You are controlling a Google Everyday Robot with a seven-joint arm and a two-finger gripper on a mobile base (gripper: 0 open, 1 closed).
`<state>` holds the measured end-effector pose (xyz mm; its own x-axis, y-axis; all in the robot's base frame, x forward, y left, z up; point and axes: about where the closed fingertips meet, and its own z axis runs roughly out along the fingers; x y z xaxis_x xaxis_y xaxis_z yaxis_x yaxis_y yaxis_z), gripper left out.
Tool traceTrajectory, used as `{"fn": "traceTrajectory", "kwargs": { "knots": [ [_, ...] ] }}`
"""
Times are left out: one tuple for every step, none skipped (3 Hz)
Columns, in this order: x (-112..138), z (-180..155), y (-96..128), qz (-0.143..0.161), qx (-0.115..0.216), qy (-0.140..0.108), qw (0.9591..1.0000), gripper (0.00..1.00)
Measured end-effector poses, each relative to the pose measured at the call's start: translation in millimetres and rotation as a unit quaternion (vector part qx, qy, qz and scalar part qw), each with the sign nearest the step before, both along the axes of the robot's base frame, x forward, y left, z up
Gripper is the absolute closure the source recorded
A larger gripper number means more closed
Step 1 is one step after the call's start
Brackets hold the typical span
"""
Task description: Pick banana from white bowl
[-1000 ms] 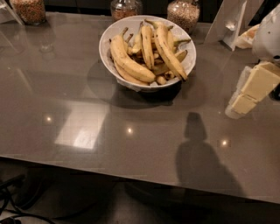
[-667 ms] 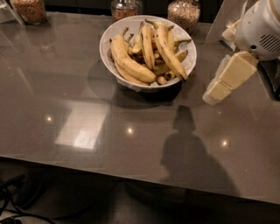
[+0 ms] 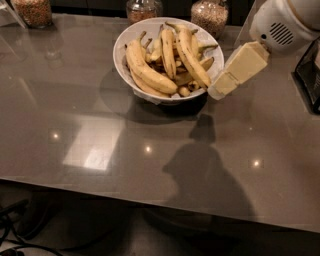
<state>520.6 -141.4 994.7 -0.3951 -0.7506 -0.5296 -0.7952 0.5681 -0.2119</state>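
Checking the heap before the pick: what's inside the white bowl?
A heap of yellow bananas fills the white bowl; the long slim banana lies on top. The bowl's bottom is covered. The gripper hangs beside its rim.

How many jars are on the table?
3. Left jar at the far corner, middle jar and right jar behind the white bowl. Others may be hidden. The tool hangs by the bowl's right rim.

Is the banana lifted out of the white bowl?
No, the banana lies in the white bowl, and the gripper is beside the bowl's rim.
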Motion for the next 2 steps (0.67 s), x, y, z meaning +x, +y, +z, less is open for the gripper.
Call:
{"fn": "traceTrajectory", "kwargs": {
  "knots": [
    [3, 0, 2, -0.015, 0.014, -0.023, 0.9995, 0.0],
    [14, -9, 12, -0.031, 0.054, -0.058, 0.9964, 0.0]
  ]
}}
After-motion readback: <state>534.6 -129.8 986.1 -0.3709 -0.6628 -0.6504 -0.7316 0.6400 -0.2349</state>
